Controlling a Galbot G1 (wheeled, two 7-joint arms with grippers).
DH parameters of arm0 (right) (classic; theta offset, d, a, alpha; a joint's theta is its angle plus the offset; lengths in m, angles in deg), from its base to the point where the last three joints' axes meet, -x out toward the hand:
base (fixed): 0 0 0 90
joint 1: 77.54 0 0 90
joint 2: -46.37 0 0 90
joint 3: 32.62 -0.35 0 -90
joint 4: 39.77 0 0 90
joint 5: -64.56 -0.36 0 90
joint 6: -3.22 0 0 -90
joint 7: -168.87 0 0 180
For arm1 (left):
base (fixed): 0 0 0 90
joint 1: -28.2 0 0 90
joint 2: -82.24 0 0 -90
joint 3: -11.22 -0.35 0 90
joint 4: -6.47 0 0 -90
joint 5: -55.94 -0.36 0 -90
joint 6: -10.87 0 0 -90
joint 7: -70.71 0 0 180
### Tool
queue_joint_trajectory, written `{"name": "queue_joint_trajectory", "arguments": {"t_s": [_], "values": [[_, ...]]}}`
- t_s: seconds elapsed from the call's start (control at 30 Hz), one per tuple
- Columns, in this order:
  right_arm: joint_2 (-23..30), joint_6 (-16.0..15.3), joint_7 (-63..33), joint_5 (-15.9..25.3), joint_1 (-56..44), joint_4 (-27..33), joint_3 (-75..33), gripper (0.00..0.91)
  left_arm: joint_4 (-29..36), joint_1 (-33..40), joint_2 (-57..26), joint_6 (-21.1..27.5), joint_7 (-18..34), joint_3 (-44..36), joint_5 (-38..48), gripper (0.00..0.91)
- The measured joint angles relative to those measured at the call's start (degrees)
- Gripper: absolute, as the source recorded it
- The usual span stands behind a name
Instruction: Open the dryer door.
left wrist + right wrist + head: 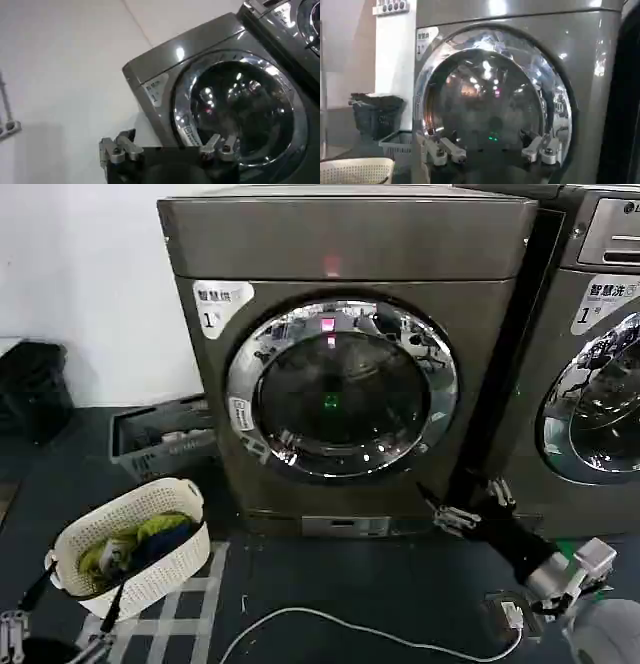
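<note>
The dryer (350,244) stands in the middle of the head view, dark bronze-grey with a small red light on its top panel. Its round dryer door (342,389) is closed flat against the front, a chrome ring around dark glass. My right gripper (472,504) hangs open low by the dryer's lower right corner, apart from the door. In the right wrist view the right gripper (492,150) faces the dryer door (490,95) with nothing between its fingers. My left gripper (55,642) is low at the front left; in the left wrist view it (167,147) is open and far from the dryer door (240,105).
A lighter grey machine (600,354) stands right beside the dryer. A white basket (130,549) of clothes sits on the floor at the front left, a grey crate (165,434) behind it, a black bin (30,389) by the wall. A white cable (350,629) lies on the floor.
</note>
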Motion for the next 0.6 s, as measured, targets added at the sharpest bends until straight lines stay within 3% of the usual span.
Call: {"name": "queue_joint_trajectory", "arguments": {"t_s": [0.17, 0.6], "values": [[-1.4, 3.6, 0.6, 0.9, 2.8, 3.3, 3.8, 0.907, 0.3, -0.3, 0.2, 0.0, 0.0, 0.1, 0.0, 0.907], [-3.0, 7.9, 1.2, -1.6, 15.5, 13.8, 16.6, 0.907, 3.1, -1.7, 2.6, 0.2, 0.0, 0.0, -2.1, 0.907]]}}
